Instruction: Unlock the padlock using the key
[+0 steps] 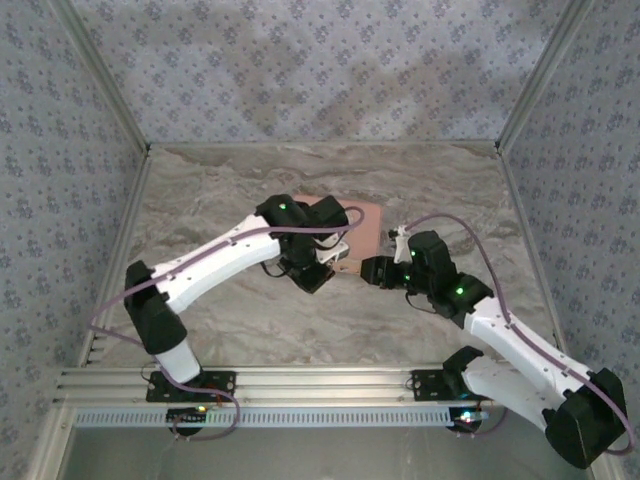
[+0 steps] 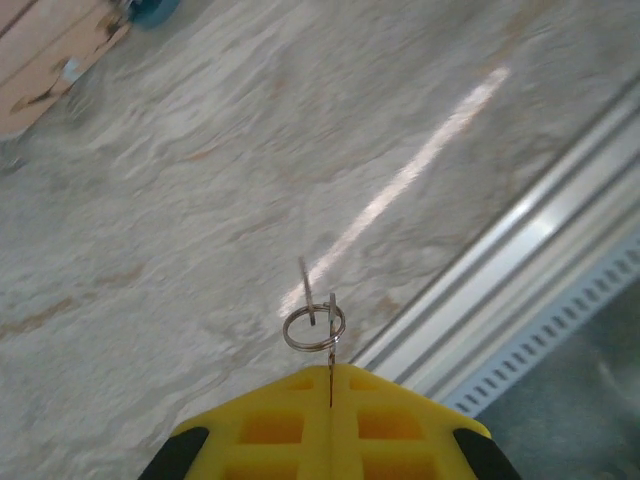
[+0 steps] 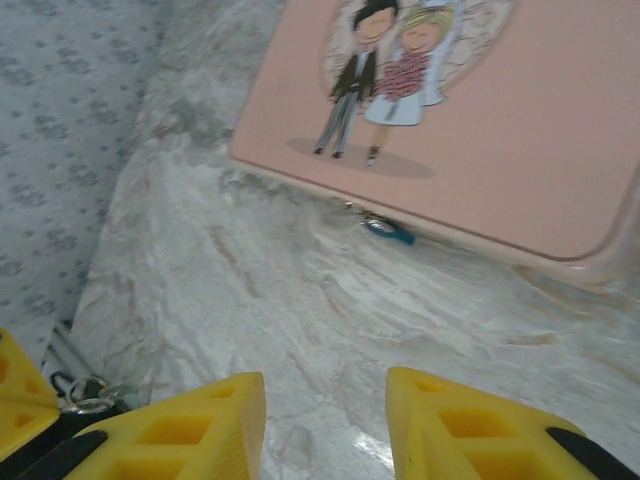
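My left gripper (image 2: 330, 368) is shut on the thin key (image 2: 330, 345), pinched edge-on between the yellow fingers. Its ring (image 2: 313, 327) and a second small key (image 2: 305, 280) stick out past the tips. A tiny dark-silvery thing with a blue piece (image 3: 385, 228), apparently the padlock, sits against the near edge of the pink tin (image 3: 500, 120). My right gripper (image 3: 325, 385) is open over bare table short of that edge, nothing between its fingers. From above, the left gripper (image 1: 318, 272) and right gripper (image 1: 372, 270) face each other just in front of the tin (image 1: 368, 222).
The pink tin with the cartoon couple lies flat mid-table. Patterned walls (image 1: 60, 150) close in the left, right and back. An aluminium rail (image 1: 300, 385) runs along the near edge. The key ring (image 3: 88, 393) shows at the lower left of the right wrist view.
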Motion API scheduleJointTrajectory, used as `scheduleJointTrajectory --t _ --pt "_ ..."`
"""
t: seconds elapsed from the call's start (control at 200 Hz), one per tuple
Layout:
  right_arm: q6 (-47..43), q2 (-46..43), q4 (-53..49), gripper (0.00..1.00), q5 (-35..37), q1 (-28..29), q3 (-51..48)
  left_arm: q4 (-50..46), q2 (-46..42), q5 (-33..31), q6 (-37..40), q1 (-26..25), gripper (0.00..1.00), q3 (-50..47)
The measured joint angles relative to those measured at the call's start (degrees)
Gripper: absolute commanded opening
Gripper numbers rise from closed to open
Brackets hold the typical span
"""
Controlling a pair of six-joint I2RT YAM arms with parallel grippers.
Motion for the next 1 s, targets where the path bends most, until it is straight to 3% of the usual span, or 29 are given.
scheduleJointTrajectory --t 0.16,0.35,1.004 --pt "1.60 -1.90 10.12 0.55 -6.97 1.46 -3.98 3.30 -5.20 7.54 1.09 1.64 0.00 -0.02" --pt "1.31 -3.61 16.57 0.57 -10.69 4.48 -4.20 5.20 -6.51 12.79 1.51 1.57 0.00 -0.15" --pt "-6.86 -3.74 11.02 0.53 -1.73 12.72 0.17 6.10 -5.68 14.62 1.44 1.57 0.00 -0.87"
